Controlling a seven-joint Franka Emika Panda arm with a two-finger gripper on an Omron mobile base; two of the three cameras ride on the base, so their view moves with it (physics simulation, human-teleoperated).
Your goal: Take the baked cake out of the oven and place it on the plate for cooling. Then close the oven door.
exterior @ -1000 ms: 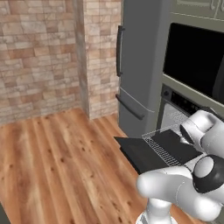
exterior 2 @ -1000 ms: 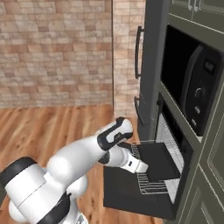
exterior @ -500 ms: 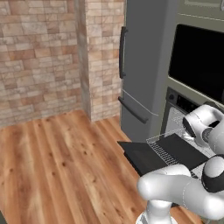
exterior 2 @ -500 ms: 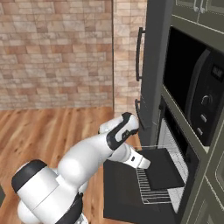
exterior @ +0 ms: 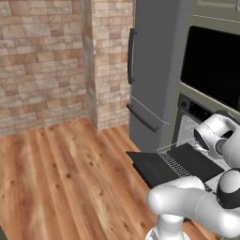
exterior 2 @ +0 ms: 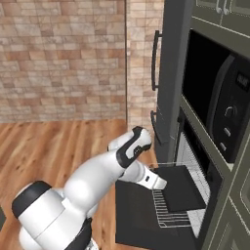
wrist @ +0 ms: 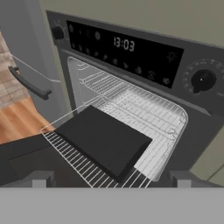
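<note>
One dark slab, likely the cake [wrist: 105, 141], sits on the rack [wrist: 144, 113] pulled out of the oven [wrist: 131, 52] over the lowered door [exterior: 152, 168]. View has closed in on the oven since a second ago. Fingers [wrist: 109, 178] fully spread, holding nothing; grasp pending.

Built-in black oven [wrist: 131, 61]: black control strip with pale digits on the display and two round black knobs; pale grey cavity. Wide flat black drop-down oven door [exterior 2: 141, 215]: uniform black. Thin wire rack [wrist: 78, 157]: white grid lines. Flat rectangular block [wrist: 103, 140] on the rack: plain matt black. Tall fridge [exterior: 154, 70] at left: mid grey, darker grey bar handles. Brick wall [exterior: 42, 61]: mottled tan and brown. Plank floor [exterior: 61, 183]: warm orange-brown wood grain.
</note>
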